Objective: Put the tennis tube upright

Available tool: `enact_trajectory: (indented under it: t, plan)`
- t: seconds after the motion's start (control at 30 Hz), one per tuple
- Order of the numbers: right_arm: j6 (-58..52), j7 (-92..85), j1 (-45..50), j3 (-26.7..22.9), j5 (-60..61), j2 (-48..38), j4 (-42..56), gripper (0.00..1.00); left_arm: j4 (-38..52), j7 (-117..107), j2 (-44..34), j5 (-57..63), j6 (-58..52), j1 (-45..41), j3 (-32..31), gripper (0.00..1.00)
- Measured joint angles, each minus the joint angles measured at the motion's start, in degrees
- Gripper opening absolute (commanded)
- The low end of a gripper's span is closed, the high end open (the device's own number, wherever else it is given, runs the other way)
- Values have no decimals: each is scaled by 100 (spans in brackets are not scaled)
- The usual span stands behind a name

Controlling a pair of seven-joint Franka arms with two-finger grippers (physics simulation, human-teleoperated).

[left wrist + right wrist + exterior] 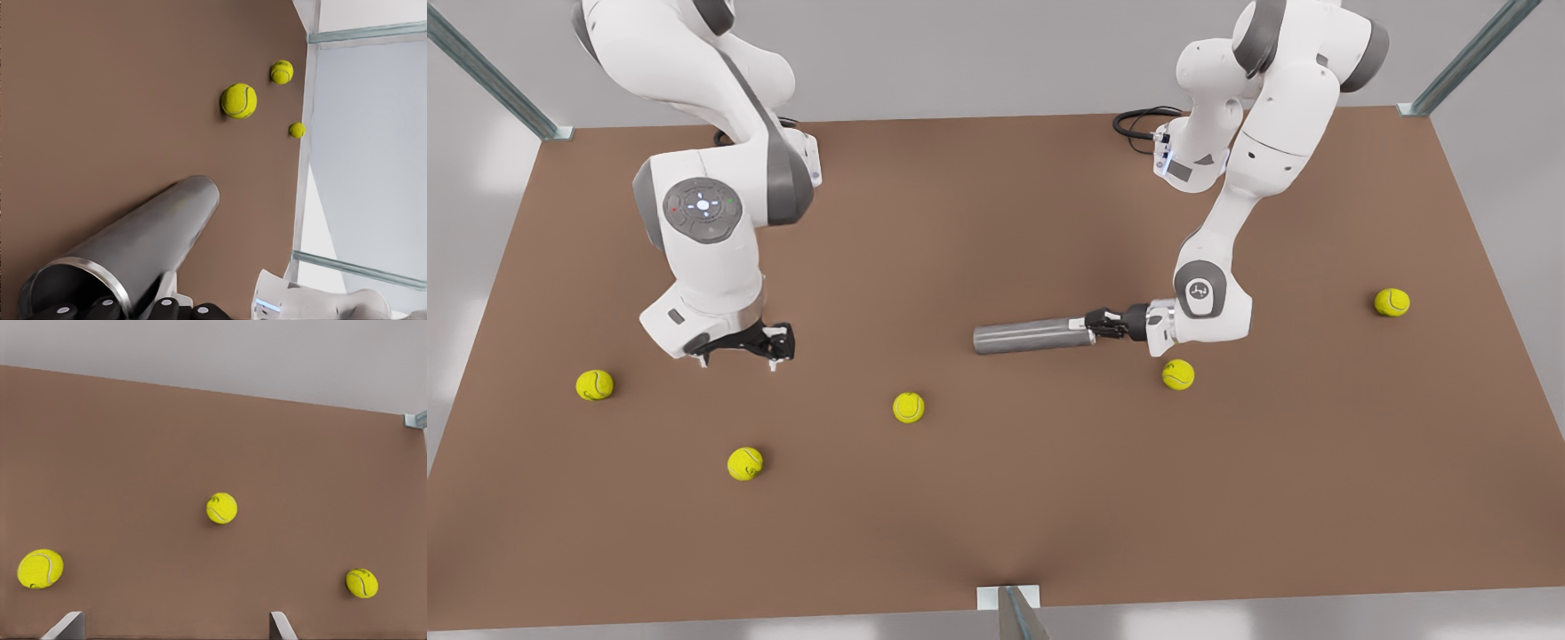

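Observation:
The tennis tube is a grey metallic cylinder that lies horizontal near the table's middle. Its hollow end points to the front view's right. My left gripper reaches in from that side and is shut on the rim of the hollow end. In the left wrist view the tennis tube runs away from the left gripper, whose dark fingers sit at the open rim. My right gripper hangs open over the table at the front view's left, far from the tube. Nothing is between the right gripper's fingertips.
Several yellow-green tennis balls lie on the brown table: one just in front of the left wrist, one centre front, one far right, others at the left. Metal frame posts stand at the table's corners and front edge.

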Motion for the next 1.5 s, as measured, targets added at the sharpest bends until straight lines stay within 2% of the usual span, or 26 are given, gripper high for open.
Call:
enact_trajectory:
  t: [0.1,0.27,0.7,1.17,1.4,1.5]
  plan:
    - [-96,5,-91,-4,368,-29,10,100,0,0,-9,0,-43,1,2,22]
    - [-239,0,-368,-5,761,-52,316,100,0,12,-9,24,-45,1,-6,21]
    - [-360,26,-345,-21,712,-43,335,100,4,4,-155,108,-253,10,38,21]
    - [-635,18,-422,-4,836,-47,457,100,-8,-862,-1183,1268,-667,15,585,21]
    - [-677,9,-457,-4,838,-20,449,100,34,-1605,-1804,2252,-615,56,706,21]
    - [-642,1,-467,-13,794,-12,457,100,49,-1646,-2029,2747,-614,57,976,21]
